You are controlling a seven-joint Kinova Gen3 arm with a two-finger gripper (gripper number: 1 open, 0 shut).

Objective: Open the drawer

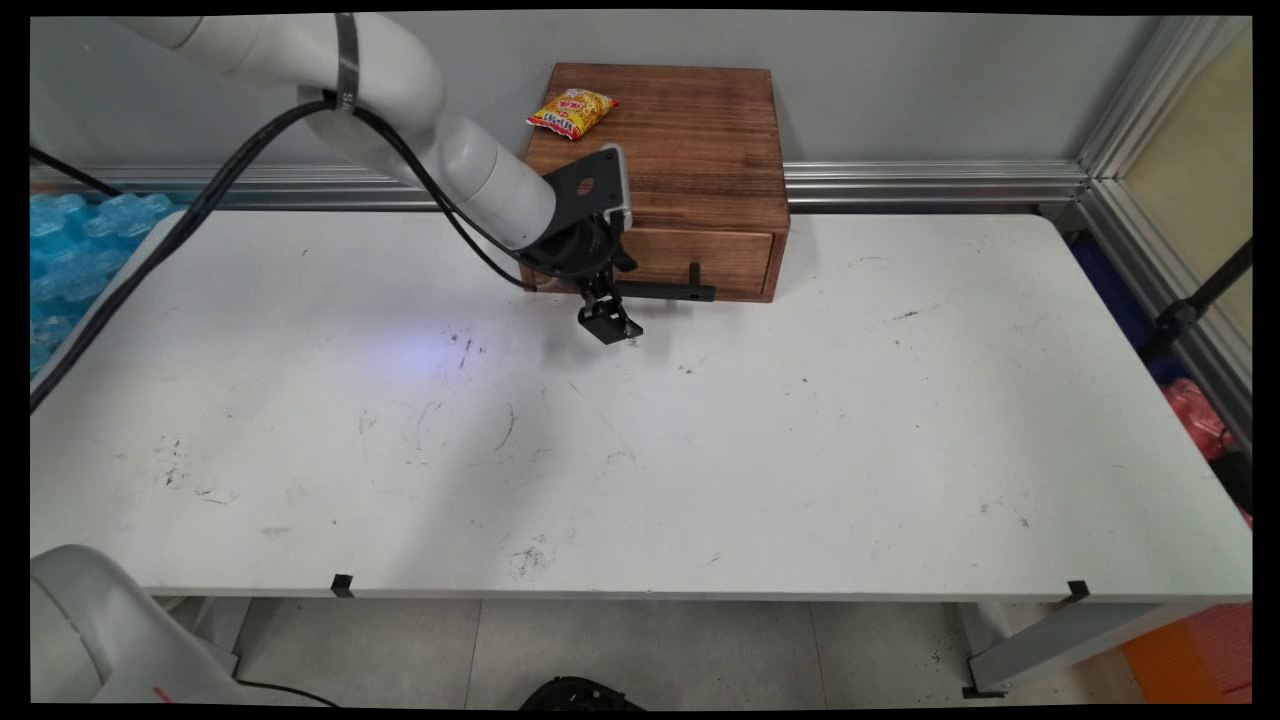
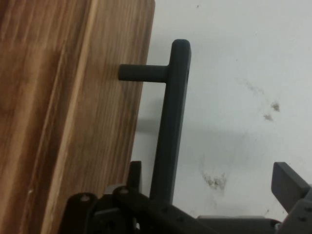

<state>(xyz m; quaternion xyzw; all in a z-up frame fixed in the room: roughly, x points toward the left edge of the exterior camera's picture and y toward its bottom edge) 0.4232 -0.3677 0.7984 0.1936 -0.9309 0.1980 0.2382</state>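
A brown wooden box [image 1: 690, 140] stands at the back of the white table [image 1: 700, 450], against the wall. Its front drawer [image 1: 700, 262] looks closed and carries a black bar handle [image 1: 665, 291]. On the box's top lies a yellow snack bag [image 1: 572, 110]. My gripper [image 1: 608, 325] hangs low over the table at the handle's left end. In the hand view the gripper [image 2: 210, 176] is open. The handle [image 2: 170, 126] runs up between the fingers, close to one finger [image 2: 135, 171] and well apart from the other [image 2: 288, 183]. The wooden drawer front [image 2: 73, 112] fills the left.
A metal rail [image 1: 930, 182] runs along the wall behind the table. Blue bubbly plastic [image 1: 70, 250] lies beyond the table's left end, and a red bag [image 1: 1195, 415] lies off its right end. Black cables [image 1: 200, 215] hang from the arm over the table's left part.
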